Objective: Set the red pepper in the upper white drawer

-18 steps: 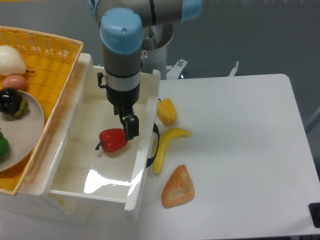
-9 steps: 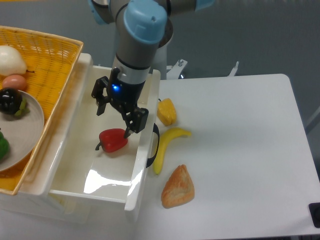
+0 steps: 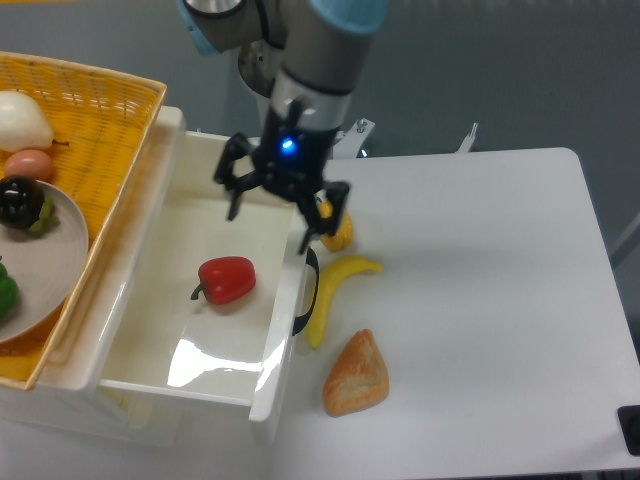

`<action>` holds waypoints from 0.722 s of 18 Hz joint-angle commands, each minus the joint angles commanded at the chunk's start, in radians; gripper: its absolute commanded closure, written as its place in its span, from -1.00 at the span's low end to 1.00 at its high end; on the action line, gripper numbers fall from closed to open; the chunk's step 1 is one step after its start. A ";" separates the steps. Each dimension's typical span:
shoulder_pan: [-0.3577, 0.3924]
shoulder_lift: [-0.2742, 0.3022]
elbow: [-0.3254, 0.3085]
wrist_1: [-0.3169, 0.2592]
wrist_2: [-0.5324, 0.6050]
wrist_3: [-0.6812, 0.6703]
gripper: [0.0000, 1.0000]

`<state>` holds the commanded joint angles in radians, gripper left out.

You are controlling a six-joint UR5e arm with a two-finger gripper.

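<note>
upper white drawer is pulled out | red pepper is seen lying inside it, near the front wall | pepper is judged light, hard, shiny and slippery; best held round its fat middle | gripper is seen above the drawer's far end, jaws spread wide, nothing held

Bright, even overhead light is cast across the scene; glare is seen on the upper white drawer, soft shadows are thrown beneath objects, and slight blur is noted on the gripper.
</note>
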<state>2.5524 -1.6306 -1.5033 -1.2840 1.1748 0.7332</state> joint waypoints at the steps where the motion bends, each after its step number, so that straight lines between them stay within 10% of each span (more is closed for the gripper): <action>1: 0.006 -0.003 0.000 0.000 0.041 0.003 -1.00; 13: 0.123 -0.127 -0.011 0.005 0.223 0.159 -1.00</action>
<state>2.6752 -1.7579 -1.5140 -1.2794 1.3975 0.8925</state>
